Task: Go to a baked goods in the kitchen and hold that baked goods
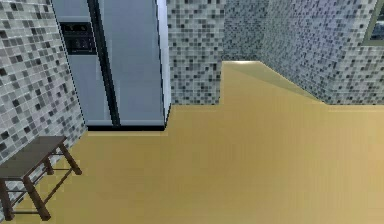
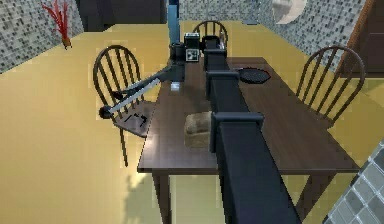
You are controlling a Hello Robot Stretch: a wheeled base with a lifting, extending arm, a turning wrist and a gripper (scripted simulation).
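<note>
— Arrival done?

— Seemingly yes. Tall grey two-door metal fridge (image 1: 110, 60) ahead, between mosaic-tiled walls. Standing alongside a dark brown rectangular wooden surface (image 2: 295, 130).

— Baked goods found?

— Tan-brown rounded loaf (image 2: 199, 124), lying near the surface's front edge, toward its left corner in the arm side view. Just beside the long dark square arm bar (image 2: 240, 150), on its left.

— And the hand?

— Dark two-fingered hand (image 2: 112, 104) out past the surface's left edge, seen against a dark spindle-backed wooden chair (image 2: 118, 72). Well apart from the loaf. Impossible to tell whether spread or pressed together, or whether carrying anything.

— Left to do?

— Most of the handling, judging by that. Approach looks finished, but the loaf sits on the surface, so not held yet. Remaining: bringing the hand across to the loaf, gripping, lifting clear.
</note>
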